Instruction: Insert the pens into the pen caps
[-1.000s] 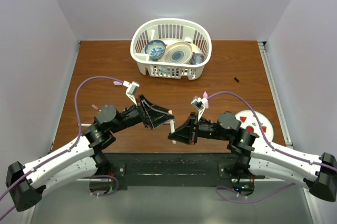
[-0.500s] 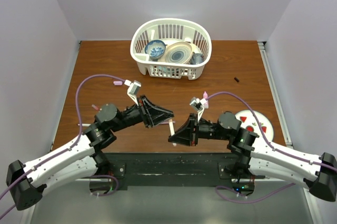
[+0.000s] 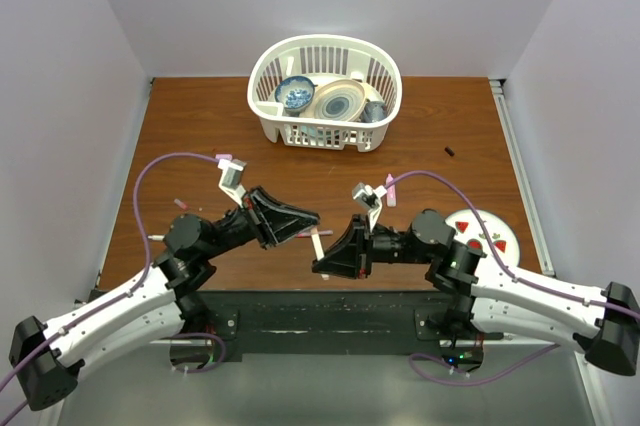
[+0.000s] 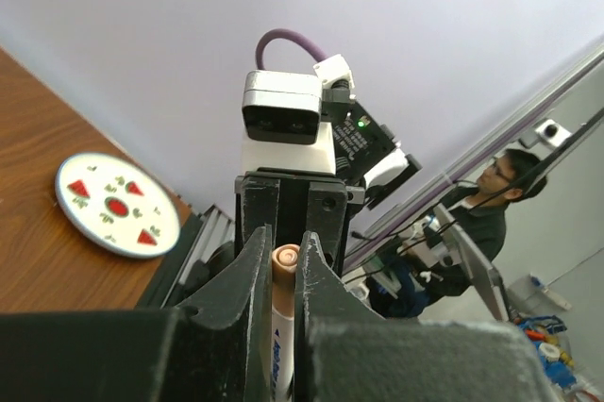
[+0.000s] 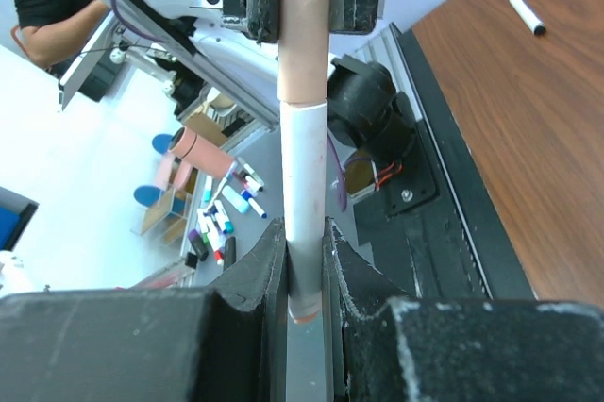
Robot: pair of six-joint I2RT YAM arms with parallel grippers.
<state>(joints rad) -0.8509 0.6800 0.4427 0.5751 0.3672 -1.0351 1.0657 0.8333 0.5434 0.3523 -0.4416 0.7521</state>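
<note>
One white pen [image 3: 316,243] with a peach-pink pen cap [image 5: 304,34] hangs between both grippers above the table's near edge. My right gripper [image 5: 304,260] is shut on the white barrel [image 5: 304,166], close to its lower peach tip. My left gripper [image 4: 283,275] is shut on the pen's peach end [image 4: 285,265], with white barrel showing below it between the jaws. From above, the left gripper [image 3: 305,226] and right gripper [image 3: 325,258] have their tips apart, with the pen between them. A second pen [image 5: 524,13], white with a black end, lies on the table. A tiny black pen cap [image 3: 450,152] lies far right.
A white basket [image 3: 385,81] with bowls and plates stands at the back centre. A white disc [image 3: 480,218] with red marks lies by the right arm. A small pink piece [image 3: 181,203] and a white stick [image 3: 155,238] lie at the left.
The left gripper has closed on the pen's peach end. Both arms have shifted a little left and nearer, carrying the pen with them.
</note>
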